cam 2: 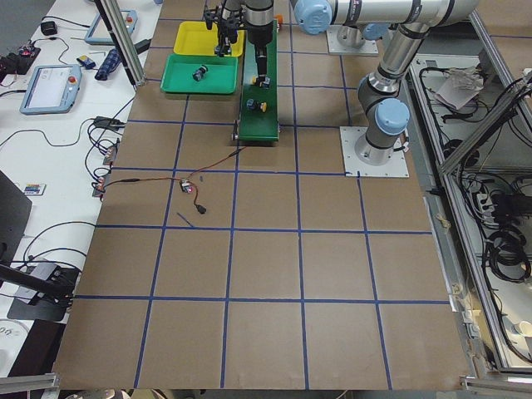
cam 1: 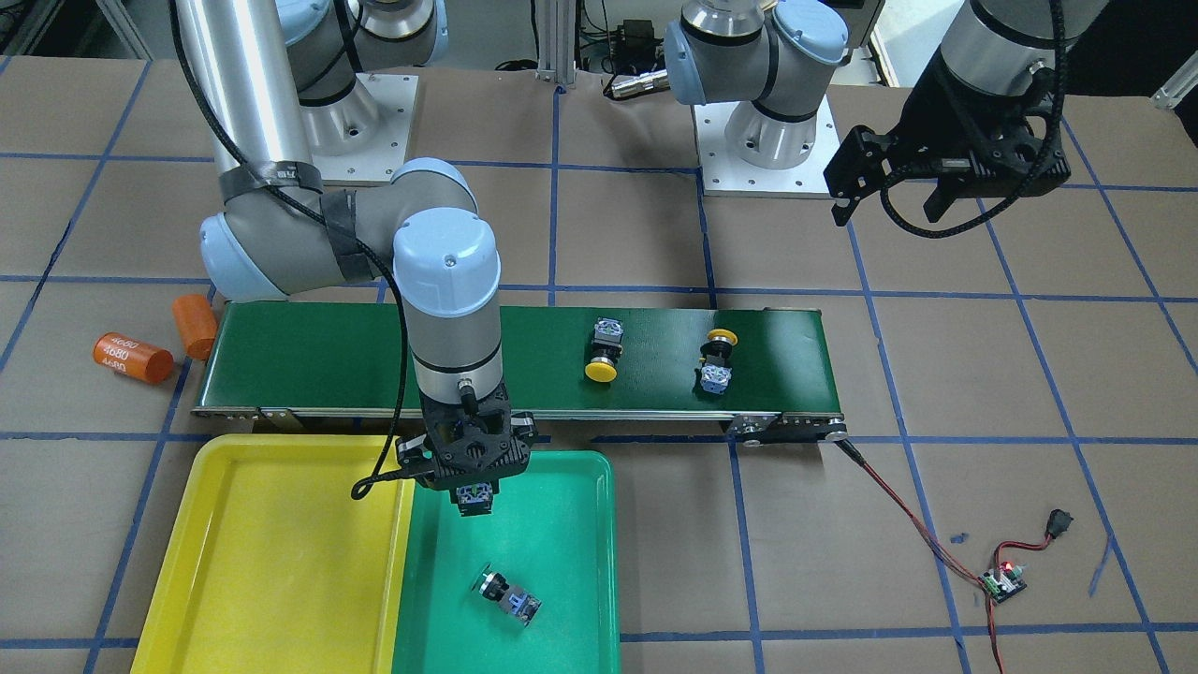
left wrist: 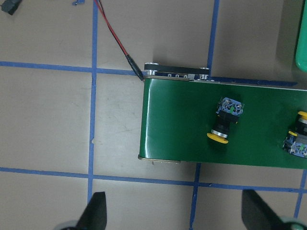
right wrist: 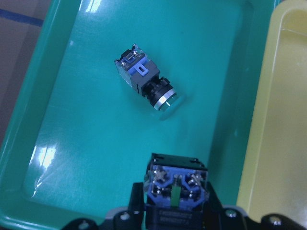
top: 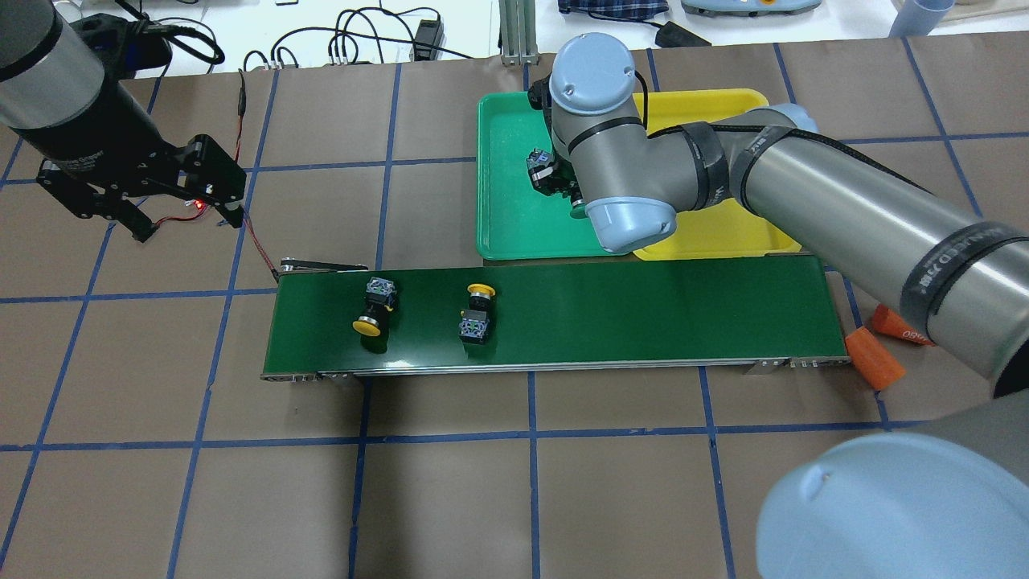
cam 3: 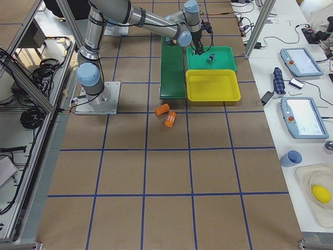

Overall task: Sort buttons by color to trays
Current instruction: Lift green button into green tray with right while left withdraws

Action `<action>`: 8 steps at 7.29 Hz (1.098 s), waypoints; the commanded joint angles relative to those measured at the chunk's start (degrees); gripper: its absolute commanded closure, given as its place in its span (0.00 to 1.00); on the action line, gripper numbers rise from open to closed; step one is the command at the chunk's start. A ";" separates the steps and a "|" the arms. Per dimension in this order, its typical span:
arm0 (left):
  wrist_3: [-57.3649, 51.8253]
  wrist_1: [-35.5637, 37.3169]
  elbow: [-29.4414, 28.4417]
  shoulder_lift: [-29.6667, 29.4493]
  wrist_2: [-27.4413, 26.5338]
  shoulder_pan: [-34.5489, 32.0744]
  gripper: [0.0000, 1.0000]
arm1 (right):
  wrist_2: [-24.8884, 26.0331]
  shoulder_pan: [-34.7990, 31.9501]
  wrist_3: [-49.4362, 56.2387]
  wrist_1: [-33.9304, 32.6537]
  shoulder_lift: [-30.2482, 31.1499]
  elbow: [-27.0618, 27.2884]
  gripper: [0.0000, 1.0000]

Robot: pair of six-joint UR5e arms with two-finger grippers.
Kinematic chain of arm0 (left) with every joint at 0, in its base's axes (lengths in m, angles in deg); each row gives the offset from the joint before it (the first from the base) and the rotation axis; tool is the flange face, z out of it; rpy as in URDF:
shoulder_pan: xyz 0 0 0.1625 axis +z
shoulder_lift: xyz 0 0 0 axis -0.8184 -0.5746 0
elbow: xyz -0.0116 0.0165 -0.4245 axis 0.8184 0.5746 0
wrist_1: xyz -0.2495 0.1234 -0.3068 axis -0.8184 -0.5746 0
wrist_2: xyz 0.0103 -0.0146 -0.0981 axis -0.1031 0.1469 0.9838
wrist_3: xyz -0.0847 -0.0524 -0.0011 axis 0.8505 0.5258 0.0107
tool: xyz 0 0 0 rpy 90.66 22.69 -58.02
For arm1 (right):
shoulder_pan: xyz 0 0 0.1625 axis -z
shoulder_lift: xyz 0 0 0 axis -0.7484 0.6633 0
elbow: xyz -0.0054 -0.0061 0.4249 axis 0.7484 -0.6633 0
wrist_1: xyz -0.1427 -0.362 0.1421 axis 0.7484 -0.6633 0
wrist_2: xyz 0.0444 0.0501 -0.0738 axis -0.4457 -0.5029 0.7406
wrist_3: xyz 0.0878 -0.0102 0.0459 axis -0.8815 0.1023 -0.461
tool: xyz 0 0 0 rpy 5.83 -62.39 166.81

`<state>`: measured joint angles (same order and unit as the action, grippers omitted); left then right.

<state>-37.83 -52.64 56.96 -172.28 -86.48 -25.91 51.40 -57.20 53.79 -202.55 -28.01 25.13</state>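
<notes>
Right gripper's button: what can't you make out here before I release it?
- Cap colour of the held button: the right wrist view shows only its terminal end. The right gripper covers it in the front view, and the arm's wrist does in the overhead view.
- Its gap above the green tray: too small in both side views.
- One yellow-capped button: cut by the left wrist view's right edge.
</notes>
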 commanded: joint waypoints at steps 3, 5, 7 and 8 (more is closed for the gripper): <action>-0.02 0.51 0.12 -0.43 3.75 -0.11 0.00 | -2.96 0.01 -0.25 -5.55 -6.65 -1.91 0.38; -0.11 0.61 0.21 -0.61 3.58 -0.11 0.00 | -5.58 0.01 -1.30 -7.25 -7.72 -2.00 0.00; -0.11 0.69 0.21 -0.35 3.58 0.15 0.00 | -5.78 0.01 -2.45 -6.63 -5.01 -1.91 0.00; -0.28 0.26 0.21 0.00 3.32 0.15 0.00 | -5.78 -0.08 -2.45 -6.11 -2.30 -1.91 0.00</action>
<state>-37.97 -52.04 57.17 -172.62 -82.98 -25.83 45.72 -57.20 51.67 -209.13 -33.13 23.18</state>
